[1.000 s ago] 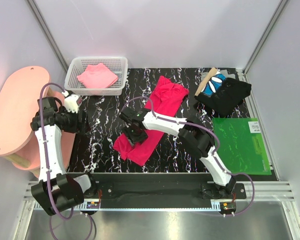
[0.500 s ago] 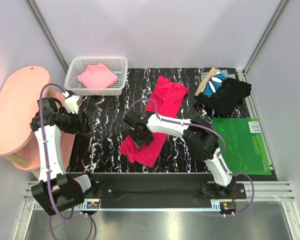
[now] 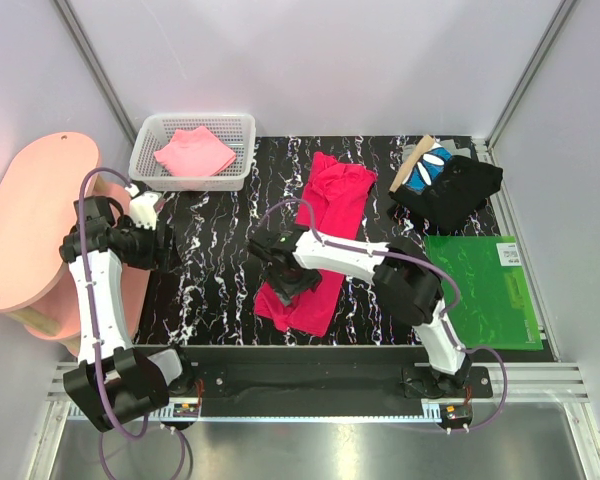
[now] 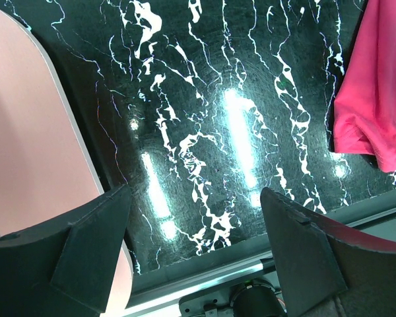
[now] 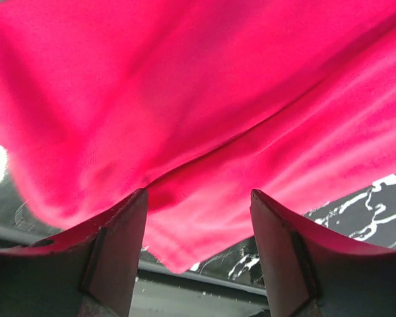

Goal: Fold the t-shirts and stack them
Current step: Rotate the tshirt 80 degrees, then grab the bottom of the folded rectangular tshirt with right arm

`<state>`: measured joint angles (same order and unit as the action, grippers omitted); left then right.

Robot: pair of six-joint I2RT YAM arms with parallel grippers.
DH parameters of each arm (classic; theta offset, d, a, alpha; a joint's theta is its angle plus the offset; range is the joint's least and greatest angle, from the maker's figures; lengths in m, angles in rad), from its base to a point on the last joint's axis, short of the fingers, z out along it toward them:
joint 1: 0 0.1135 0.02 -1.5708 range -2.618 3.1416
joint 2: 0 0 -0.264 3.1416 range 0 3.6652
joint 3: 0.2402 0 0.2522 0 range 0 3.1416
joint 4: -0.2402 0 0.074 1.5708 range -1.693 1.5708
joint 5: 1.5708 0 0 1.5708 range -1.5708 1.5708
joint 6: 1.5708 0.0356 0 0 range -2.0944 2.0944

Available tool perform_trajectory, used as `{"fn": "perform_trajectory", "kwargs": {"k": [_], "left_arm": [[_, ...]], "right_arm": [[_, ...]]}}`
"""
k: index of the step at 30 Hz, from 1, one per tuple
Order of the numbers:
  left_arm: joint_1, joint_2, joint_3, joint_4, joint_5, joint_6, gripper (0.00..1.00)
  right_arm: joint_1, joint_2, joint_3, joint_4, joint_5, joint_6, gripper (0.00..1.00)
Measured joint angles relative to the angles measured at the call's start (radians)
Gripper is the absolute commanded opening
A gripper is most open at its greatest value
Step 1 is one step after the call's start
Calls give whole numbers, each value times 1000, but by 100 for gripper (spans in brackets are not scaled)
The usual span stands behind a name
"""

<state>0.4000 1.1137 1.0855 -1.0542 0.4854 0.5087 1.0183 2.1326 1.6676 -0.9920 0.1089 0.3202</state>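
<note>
The crimson-red t-shirt (image 3: 332,195) lies as a long strip across the middle of the black marbled table, and its near end (image 3: 302,305) is bunched. My right gripper (image 3: 285,272) is low over that near end. In the right wrist view its jaws stand wide apart (image 5: 198,244) with the red cloth (image 5: 198,99) spread close beneath them and nothing pinched. My left gripper (image 3: 158,245) is open and empty over the left of the table (image 4: 195,244). An edge of the red shirt (image 4: 376,99) shows in the left wrist view. A pink t-shirt (image 3: 195,152) lies in the basket. Folded black (image 3: 455,190) and blue (image 3: 432,165) shirts are stacked at the back right.
The white mesh basket (image 3: 145,150) stands at the back left. A green mat (image 3: 480,285) lies at the right. A pink round-ended side table (image 3: 25,230) stands left of the left arm, and its edge (image 4: 33,145) shows in the left wrist view.
My right gripper has moved right and toward the front. The near end of the red shirt has shifted right with it and the strip lies straighter. The left arm has not moved.
</note>
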Motion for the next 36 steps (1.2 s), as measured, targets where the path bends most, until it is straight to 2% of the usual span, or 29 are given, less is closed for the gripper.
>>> {"fn": "perform_trajectory", "kwargs": {"k": [7, 14, 25, 36], "left_arm": [[7, 0, 0, 0, 1, 6, 84], [8, -6, 0, 0, 3, 7, 84], [10, -43, -34, -4, 6, 13, 84], [10, -43, -48, -6, 8, 19, 84]], "right_arm": [[141, -79, 26, -51, 36, -33, 73], [284, -124, -85, -48, 56, -59, 73], [285, -44, -94, -12, 111, -94, 71], [284, 25, 37, 7, 129, -116, 70]]}}
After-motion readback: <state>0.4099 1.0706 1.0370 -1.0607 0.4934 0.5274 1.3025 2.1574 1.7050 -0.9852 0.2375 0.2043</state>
